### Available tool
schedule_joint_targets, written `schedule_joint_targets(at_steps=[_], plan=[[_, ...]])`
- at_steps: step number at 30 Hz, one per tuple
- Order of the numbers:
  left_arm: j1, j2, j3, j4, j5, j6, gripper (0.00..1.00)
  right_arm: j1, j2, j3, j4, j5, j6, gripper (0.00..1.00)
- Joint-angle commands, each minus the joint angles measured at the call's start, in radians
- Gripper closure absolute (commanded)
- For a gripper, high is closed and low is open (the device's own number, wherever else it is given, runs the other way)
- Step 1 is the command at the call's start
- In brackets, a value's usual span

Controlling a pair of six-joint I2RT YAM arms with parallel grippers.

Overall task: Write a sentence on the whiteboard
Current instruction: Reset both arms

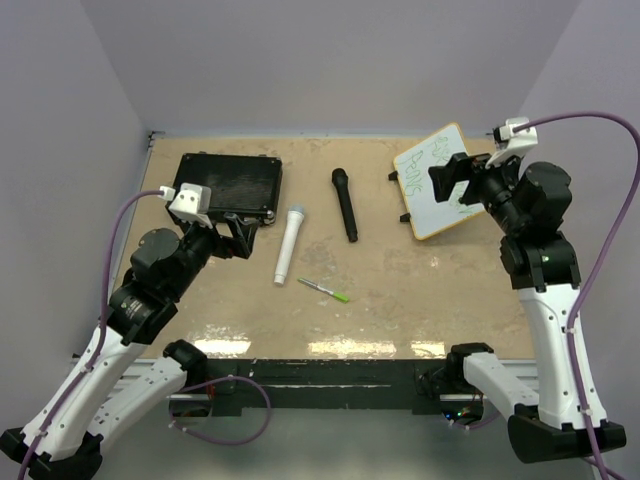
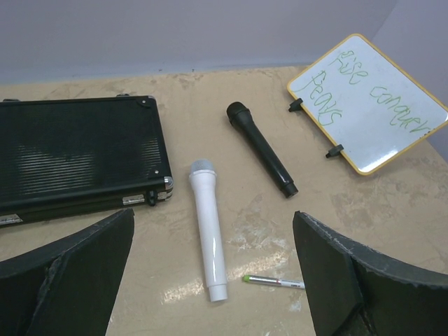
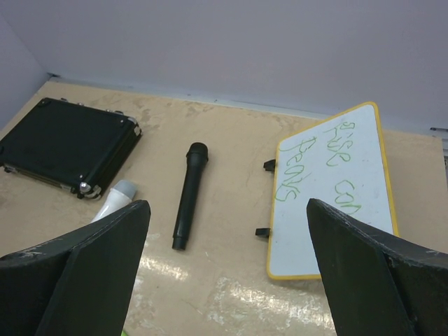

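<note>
With the sentence (image 2: 350, 77) written on the whiteboard (image 1: 420, 200) and the marker (image 1: 324, 290) lying on the worktop (image 1: 400, 290) (its job seemingly done), the left gripper (image 2: 213, 224) and right gripper (image 3: 227, 210) hang wide open, empty.

The sentence (image 1: 418, 175) (green) partly hidden; right arm (image 1: 505, 195) overlaps.

On the tabletop (image 1: 400, 310), the case (image 1: 228, 186) lies at the left, toward the back. Just beside its near right corner lies one microphone (image 1: 289, 244), head pointing away from the arms. Right of that and further back, near the middle, lies a second microphone (image 1: 345, 204). The marker (image 1: 324, 290) lies in front of both, nearest the arms. The whiteboard (image 1: 420, 187) sits at the back right, with the sentence (image 2: 350, 70) on it.
</note>
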Motion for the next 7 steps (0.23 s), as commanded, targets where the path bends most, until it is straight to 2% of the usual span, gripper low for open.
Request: schedule_joint_targets(at_steps=[1, 7], plan=[[0.006, 0.001, 0.023, 0.003, -0.008, -0.001, 0.0, -0.001, -0.018, 0.004, 0.042, 0.004, 0.015, 0.01], [0.006, 0.002, 0.028, 0.003, -0.009, 0.001, 0.0, 0.0, -0.015, 0.009, 0.045, 0.0, 0.008, 0.01]])
